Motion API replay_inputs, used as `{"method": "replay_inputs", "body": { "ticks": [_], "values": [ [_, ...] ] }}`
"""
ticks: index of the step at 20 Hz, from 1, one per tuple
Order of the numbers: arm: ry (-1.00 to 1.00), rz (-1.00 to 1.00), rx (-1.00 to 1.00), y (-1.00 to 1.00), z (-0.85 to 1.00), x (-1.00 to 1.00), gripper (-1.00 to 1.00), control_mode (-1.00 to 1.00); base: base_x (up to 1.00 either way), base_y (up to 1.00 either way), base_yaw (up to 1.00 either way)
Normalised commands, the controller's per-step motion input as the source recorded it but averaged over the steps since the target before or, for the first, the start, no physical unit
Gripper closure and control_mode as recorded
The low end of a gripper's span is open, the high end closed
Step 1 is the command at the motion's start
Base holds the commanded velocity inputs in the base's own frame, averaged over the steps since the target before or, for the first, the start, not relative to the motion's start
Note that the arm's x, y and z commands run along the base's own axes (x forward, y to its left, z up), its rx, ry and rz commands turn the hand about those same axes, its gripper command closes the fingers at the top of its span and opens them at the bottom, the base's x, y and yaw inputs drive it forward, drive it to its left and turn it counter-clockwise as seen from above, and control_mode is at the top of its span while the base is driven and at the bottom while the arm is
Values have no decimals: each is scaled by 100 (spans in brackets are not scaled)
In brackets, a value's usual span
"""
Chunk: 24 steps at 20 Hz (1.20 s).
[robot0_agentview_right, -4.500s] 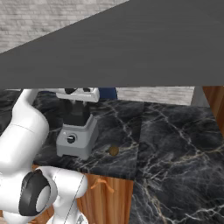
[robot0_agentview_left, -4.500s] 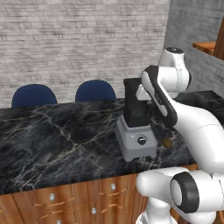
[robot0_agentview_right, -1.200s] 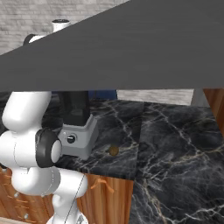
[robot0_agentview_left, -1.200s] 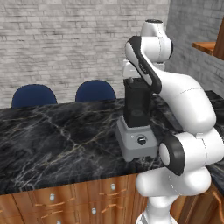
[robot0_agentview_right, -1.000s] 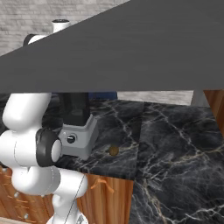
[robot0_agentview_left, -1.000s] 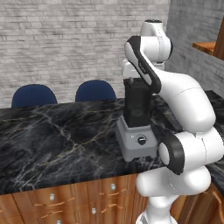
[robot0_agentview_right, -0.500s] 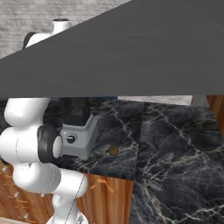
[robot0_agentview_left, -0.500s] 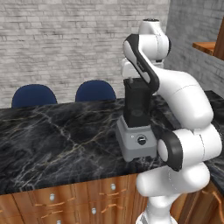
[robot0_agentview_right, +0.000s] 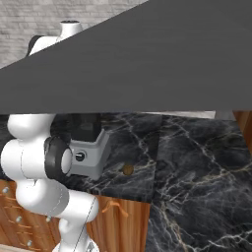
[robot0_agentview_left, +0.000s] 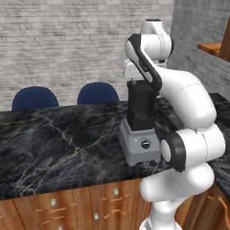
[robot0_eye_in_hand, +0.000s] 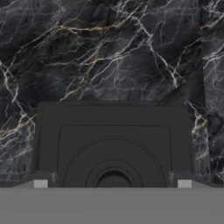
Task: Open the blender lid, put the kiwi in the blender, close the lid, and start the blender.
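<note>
Gripper (robot0_eye_in_hand: 112, 184) wide open above blender lid (robot0_eye_in_hand: 113, 148), fingertips astride, empty.

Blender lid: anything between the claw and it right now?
Nothing visible. In the hand view the claw looks straight down on the blender lid, its open fingertips flanking the lid's sides with no object between. The kiwi lies on the counter beside the blender, off that path.

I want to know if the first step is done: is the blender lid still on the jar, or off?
On. In the hand view the blender lid lies flat and square across the jar top, seen from above.
</note>
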Motion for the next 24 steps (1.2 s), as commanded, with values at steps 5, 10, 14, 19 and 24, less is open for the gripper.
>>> {"method": "replay_inputs", "body": {
  "ticks": [5, 10, 14, 19, 24],
  "values": [
    [0, 0, 0, 0, -32, -19, -100, -100, 0, 0, 0],
    [0, 0, 0, 0, -27, -7, -100, -100, 0, 0, 0],
    [0, 0, 0, -3, -14, -34, -100, -100, 0, 0, 0],
    [0, 0, 0, 0, -20, -25, -100, -100, 0, 0, 0],
    [1, 0, 0, 0, -27, -1, -100, -100, 0, 0, 0]
  ]
}}
